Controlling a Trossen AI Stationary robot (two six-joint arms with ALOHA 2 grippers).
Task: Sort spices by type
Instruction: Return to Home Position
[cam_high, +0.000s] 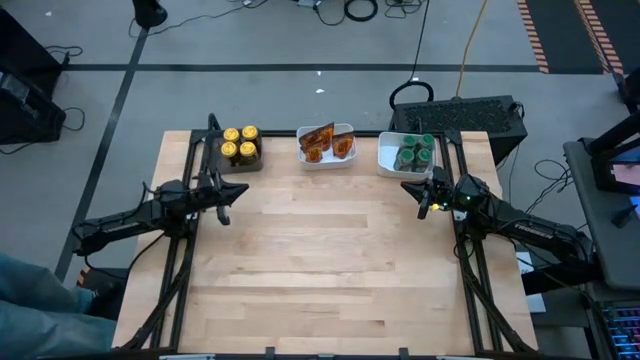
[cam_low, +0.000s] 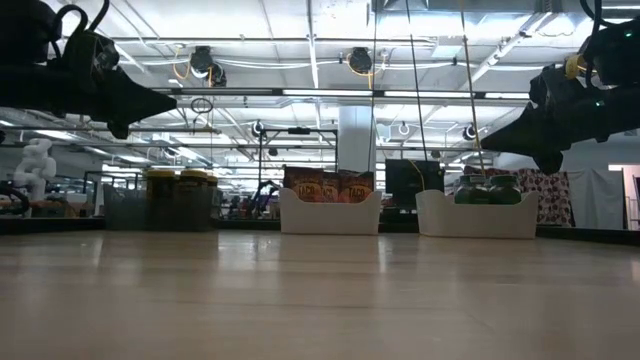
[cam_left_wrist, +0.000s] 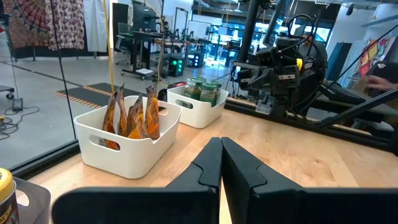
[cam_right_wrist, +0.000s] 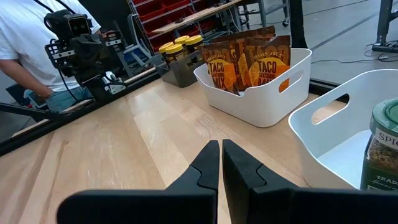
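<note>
Fingers of your left gripper and right gripper are clenching on nothing. Packets are standing beyond them.

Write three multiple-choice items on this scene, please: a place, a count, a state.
1. Where are the flat orange-brown foil packets? A. on the bare tabletop B. in the middle white plastic tray C. on the floor
2. How many yellow-lidded round jars are there? A. two B. four C. six
3. How are the left gripper and right gripper? A. both shut, empty B. both open C. one holds a jar
Answers: 1 B, they stand in that tray. 2 B, four yellow lids show in the dark bin. 3 A, wrist views show fingers together, nothing between.
</note>
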